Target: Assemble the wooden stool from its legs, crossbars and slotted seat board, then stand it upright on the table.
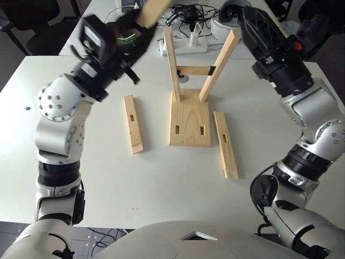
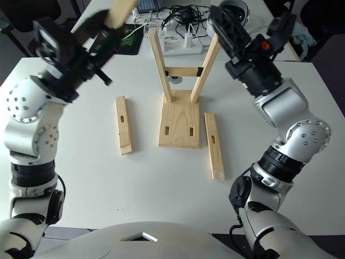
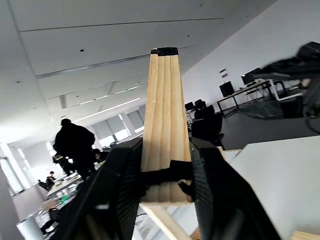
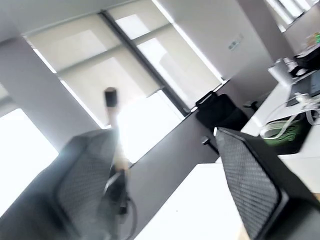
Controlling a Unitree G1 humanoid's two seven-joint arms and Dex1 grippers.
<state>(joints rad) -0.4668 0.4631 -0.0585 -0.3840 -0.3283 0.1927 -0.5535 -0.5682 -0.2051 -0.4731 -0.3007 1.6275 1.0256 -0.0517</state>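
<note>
The left gripper [image 3: 165, 150] is closed on a wooden crossbar [image 3: 162, 100]. Its two black fingers [image 3: 127, 190] press the pale, grained wood from both sides. It hangs high above the far left part of the white table [image 1: 161, 189], and the crossbar points up and away from it. The end of this crossbar carries a plain black band [image 3: 164, 51].

The right gripper [image 4: 160, 150] hangs at the far right, just at the top of the right standing leg [image 1: 218, 67]. Its padded fingers [image 4: 250, 195] stand wide apart, so it is open. The dark tip of the leg shows blurred close to one finger, and I cannot tell if they touch.

The seat board [image 1: 190, 121] lies flat in the middle of the table. Two legs are set in its far end. The left standing leg [image 1: 172, 62] is almost upright, and the right one leans outward. A short crossbar [image 1: 193, 70] joins them about halfway up, with a black mark [image 1: 212, 70] at its right joint. Near the close end of the board are two open slots [image 1: 177, 129].

One loose bar [image 1: 132, 124] lies flat to the left of the board, apart from it. A second loose bar [image 1: 225, 144] lies just beside the board's right edge. Each has a small slot in its middle.

Behind the standing legs, at the far edge, there is a white power strip [image 1: 186, 47] with black cables [image 1: 188, 11].
</note>
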